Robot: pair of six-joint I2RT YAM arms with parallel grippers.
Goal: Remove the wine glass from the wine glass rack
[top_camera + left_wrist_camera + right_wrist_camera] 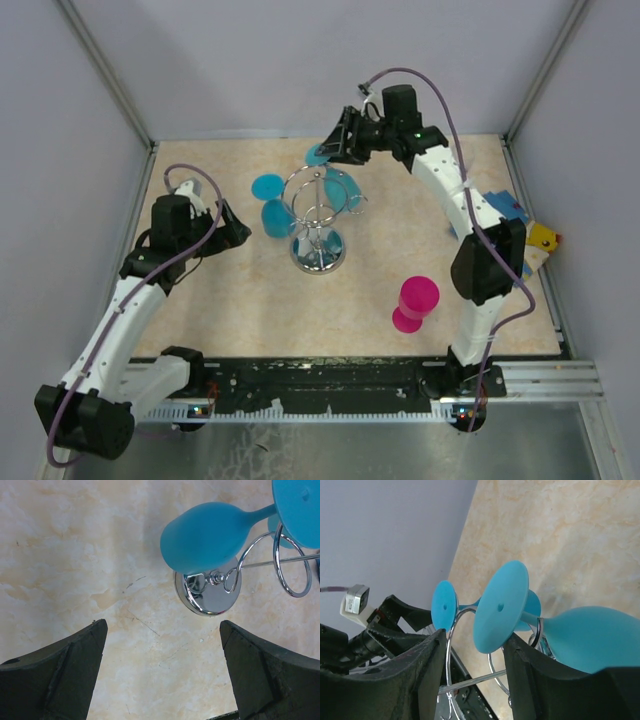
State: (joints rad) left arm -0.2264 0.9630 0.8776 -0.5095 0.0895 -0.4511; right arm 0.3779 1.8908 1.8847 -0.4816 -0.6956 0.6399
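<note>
My right jaws sit half open around the foot of the turquoise plastic wine glass [585, 635], stem threaded through a loop of the shiny chrome wire rack [318, 255], middle of the bench [220, 310]. Left jaws are wide open and empty.

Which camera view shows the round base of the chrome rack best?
The top external view: the rack's round base lies there with its whole outline showing, though small. The left wrist view shows it closer, but a blue glass bowl covers its upper edge. The right wrist view shows only the wire loops, not the base.
</note>
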